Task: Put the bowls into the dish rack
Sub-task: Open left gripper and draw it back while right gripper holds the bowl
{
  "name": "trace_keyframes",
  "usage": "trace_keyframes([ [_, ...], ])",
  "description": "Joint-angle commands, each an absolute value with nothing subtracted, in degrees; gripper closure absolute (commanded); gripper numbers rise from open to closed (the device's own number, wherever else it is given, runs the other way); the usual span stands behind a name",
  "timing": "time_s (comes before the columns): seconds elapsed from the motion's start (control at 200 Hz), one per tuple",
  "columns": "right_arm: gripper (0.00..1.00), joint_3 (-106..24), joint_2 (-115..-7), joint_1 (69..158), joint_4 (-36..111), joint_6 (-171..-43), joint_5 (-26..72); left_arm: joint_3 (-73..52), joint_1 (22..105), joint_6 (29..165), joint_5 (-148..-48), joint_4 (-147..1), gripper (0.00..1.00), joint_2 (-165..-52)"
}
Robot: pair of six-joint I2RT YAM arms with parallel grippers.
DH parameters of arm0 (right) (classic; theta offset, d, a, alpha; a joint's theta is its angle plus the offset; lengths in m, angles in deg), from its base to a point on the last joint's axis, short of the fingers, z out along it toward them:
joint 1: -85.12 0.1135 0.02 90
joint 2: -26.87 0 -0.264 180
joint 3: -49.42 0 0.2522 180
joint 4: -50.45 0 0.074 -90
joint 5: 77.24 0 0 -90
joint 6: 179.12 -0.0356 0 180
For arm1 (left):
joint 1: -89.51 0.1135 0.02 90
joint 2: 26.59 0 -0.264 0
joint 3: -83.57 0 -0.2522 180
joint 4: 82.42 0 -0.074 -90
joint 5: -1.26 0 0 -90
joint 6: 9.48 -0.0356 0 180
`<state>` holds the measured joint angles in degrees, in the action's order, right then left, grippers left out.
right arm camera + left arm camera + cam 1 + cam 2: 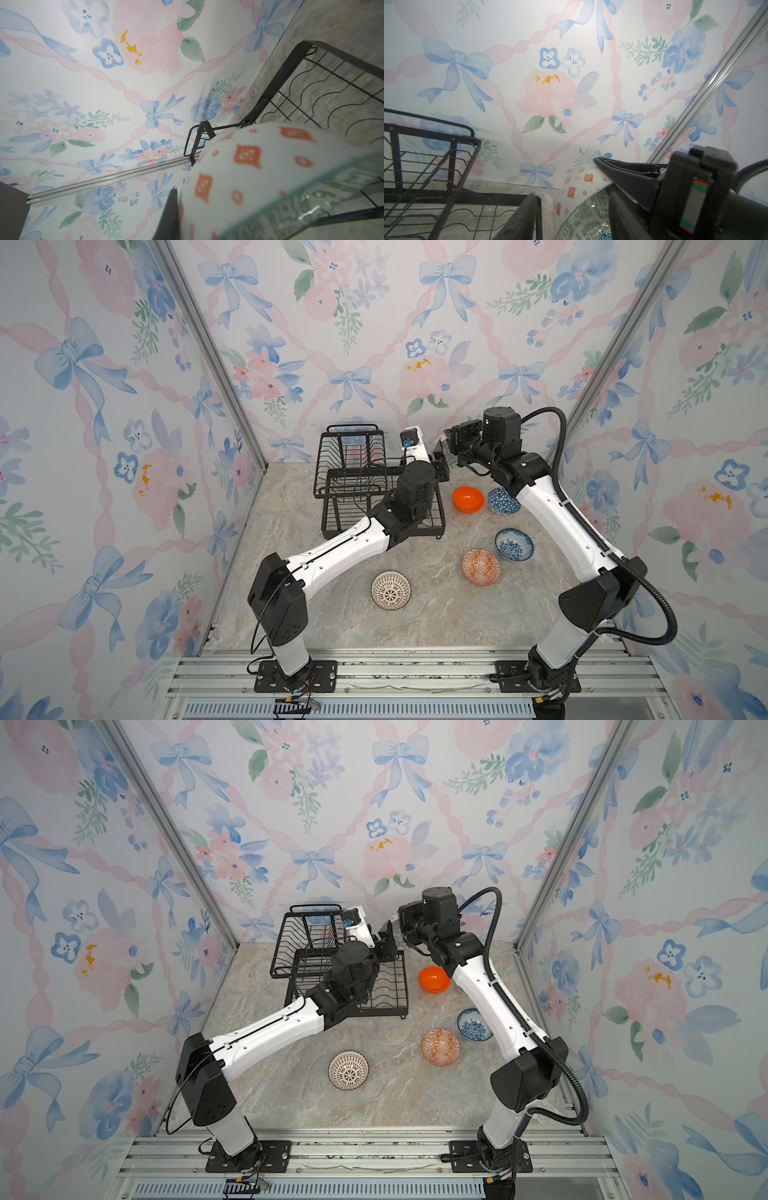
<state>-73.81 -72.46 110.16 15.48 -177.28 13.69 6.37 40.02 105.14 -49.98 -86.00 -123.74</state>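
A grey-green patterned bowl (581, 187), white with orange marks outside (270, 166), hangs tilted beside the dish rack (353, 472) at the back. My right gripper (451, 439) is shut on its rim; its fingers (629, 172) pinch the edge. The bowl sits between the jaws of my left gripper (571, 216), which stand open: one finger (527, 216) is clear of the wall, the other is inside the bowl. On the table lie the plain orange bowl (468, 498), blue geometric bowl (500, 499), blue floral bowl (514, 544), orange patterned bowl (480, 567) and brown lattice bowl (390, 590).
The black two-tier rack (307, 944) holds no bowls in the parts that show; its wavy lower tray (332, 93) lies far below the held bowl. The left forearm crosses over the rack's front. The back wall is close behind both grippers.
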Motion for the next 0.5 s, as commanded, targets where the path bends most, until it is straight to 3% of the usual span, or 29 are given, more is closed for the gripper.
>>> trace_keyframes([
  [0.0,1.00,-73.88,-72.62,108.80,20.52,-173.68,15.24,5.06,39.68,106.64,-47.54,-79.36,0.17,-119.72],
  [0.02,1.00,-73.85,-72.62,108.66,20.74,-173.10,15.29,5.04,39.65,106.71,-47.67,-78.04,0.05,-119.32],
  [0.04,1.00,-73.65,-72.62,108.45,21.13,-172.63,15.39,5.24,39.64,106.63,-47.93,-76.60,0.02,-118.97],
  [0.295,1.00,-72.08,-73.26,107.27,23.82,-162.83,16.64,8.65,39.72,107.39,-51.98,-53.94,0.02,-112.79],
  [0.495,1.00,-64.10,-71.12,108.76,31.48,-154.77,15.98,4.69,40.14,111.55,-53.83,-46.06,0.02,-104.54],
])
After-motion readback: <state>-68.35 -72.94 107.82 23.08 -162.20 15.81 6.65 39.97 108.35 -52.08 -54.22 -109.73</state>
